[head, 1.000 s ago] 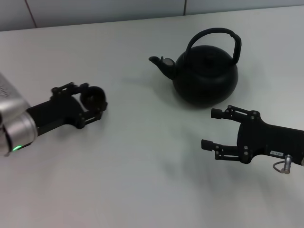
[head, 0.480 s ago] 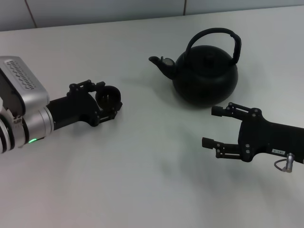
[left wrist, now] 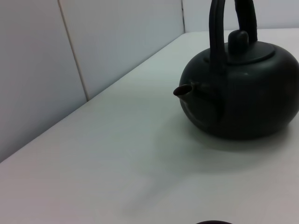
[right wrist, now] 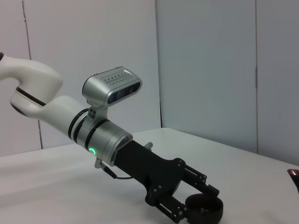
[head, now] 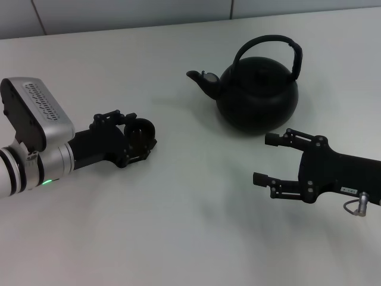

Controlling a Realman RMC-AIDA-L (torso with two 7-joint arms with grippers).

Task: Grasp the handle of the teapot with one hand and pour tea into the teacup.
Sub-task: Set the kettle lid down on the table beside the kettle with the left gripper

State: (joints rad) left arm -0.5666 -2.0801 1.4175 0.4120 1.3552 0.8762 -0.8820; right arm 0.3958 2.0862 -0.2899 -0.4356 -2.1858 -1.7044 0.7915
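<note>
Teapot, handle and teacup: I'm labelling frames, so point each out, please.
teapot [head: 257,101], head view, round belly.
handle [head: 266,40], head view, top of arch.
teacup [right wrist: 204,208], right wrist view, its side wall.

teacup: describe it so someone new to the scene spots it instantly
On the white table, look on the spout side of the big black teapot, toward the left gripper. The teacup sits between its fingers: a tiny dark handleless bowl, far smaller than the pot.

Upright teapot [head: 257,95]; teacup [head: 141,134] well apart.
</note>
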